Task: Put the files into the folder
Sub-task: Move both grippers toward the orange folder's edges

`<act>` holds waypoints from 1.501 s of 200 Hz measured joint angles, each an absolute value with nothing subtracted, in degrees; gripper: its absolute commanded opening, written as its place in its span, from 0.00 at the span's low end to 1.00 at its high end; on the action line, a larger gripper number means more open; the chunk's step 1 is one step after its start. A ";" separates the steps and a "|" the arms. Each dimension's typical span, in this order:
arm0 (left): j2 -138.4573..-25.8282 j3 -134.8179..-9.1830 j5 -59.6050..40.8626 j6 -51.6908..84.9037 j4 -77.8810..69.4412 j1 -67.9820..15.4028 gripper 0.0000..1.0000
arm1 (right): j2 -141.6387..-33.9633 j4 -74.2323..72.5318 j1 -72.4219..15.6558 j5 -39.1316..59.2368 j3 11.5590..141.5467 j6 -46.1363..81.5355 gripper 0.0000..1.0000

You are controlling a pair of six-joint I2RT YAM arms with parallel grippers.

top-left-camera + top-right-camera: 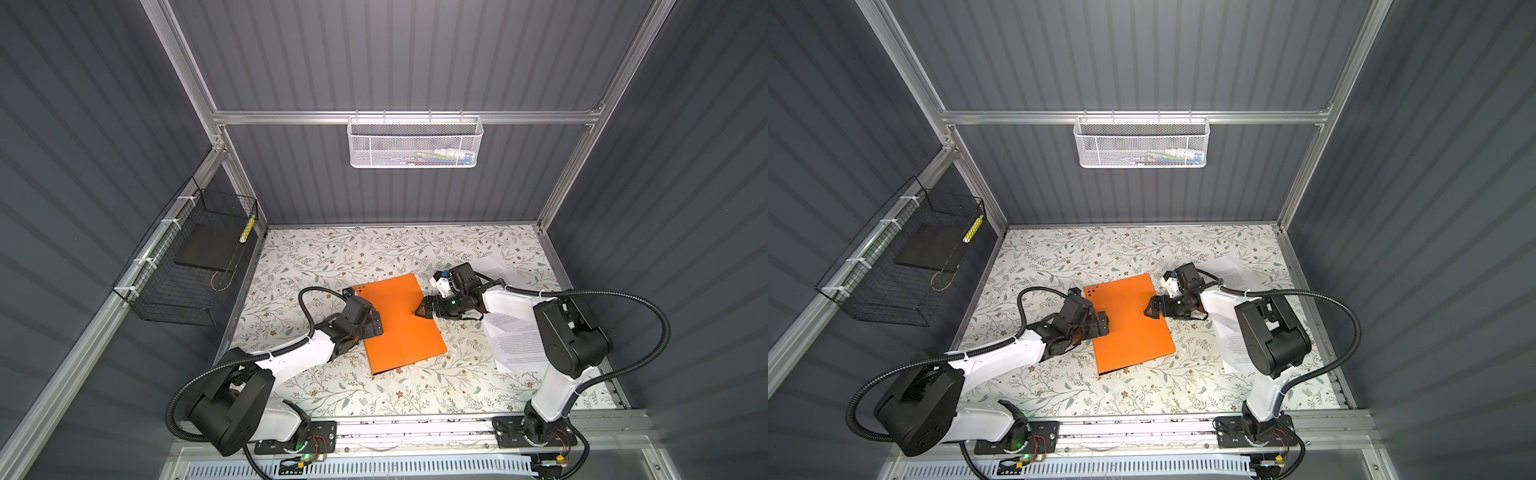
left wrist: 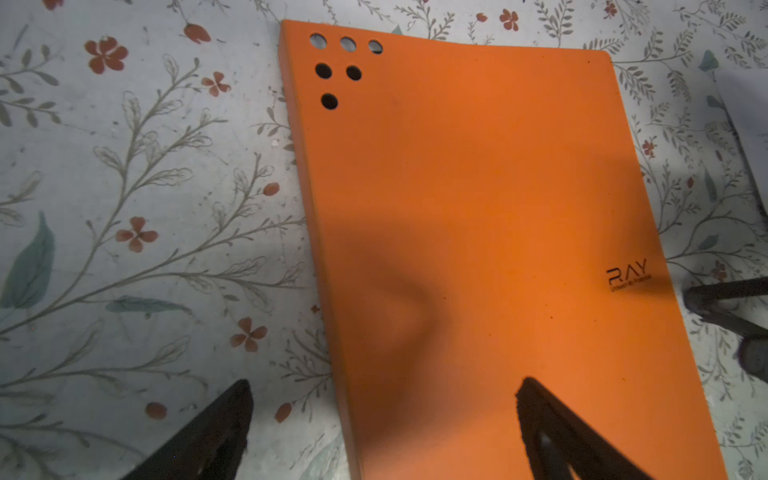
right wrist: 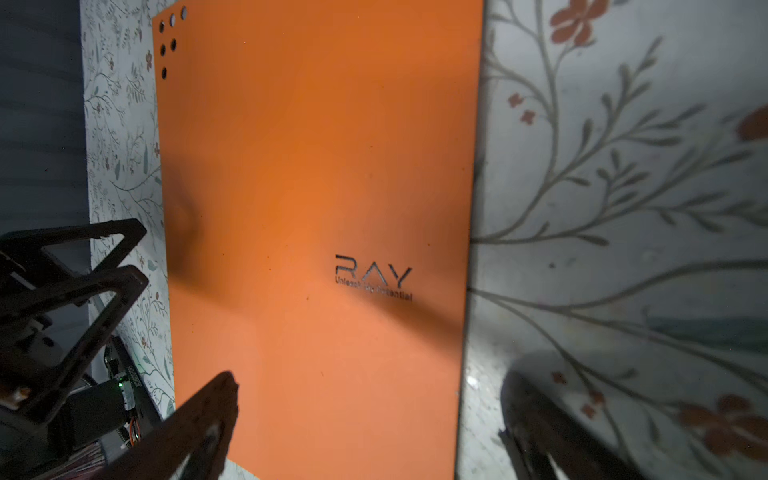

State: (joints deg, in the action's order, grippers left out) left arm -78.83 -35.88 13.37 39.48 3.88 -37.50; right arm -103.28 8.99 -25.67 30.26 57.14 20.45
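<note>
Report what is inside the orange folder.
The folder lies shut on the table, cover up, so its inside is hidden. The files lie outside it, partly under the right arm.

"RAY" logo on orange folder (image 3: 316,208) cover, tagline beneath too blurred to read

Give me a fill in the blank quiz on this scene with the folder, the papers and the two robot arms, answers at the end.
1. The folder on the table is ____ in colour.
2. The logo printed on its cover reads ____.
3. The paper sheets lie outside the folder, partly under the robot's ____ arm.
4. The jaws of the left gripper and the right gripper are both ____.
Missing words: orange; RAY; right; open.
</note>
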 measured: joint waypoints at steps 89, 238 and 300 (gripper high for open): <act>-80.73 -34.79 7.64 39.27 -5.54 -40.07 1.00 | -103.66 3.66 -26.20 37.23 55.16 25.65 0.98; -74.37 -40.12 24.53 47.99 20.16 -41.87 1.00 | -98.06 -6.57 -26.24 41.78 51.53 35.16 0.97; -78.17 -32.53 23.42 49.93 10.72 -41.87 1.00 | -98.26 3.64 -26.30 31.24 53.25 29.47 0.98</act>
State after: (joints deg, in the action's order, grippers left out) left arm -78.17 -32.53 23.42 49.93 10.72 -41.87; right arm -98.26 3.64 -26.30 31.24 53.25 29.47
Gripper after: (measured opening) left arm 0.997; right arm 0.978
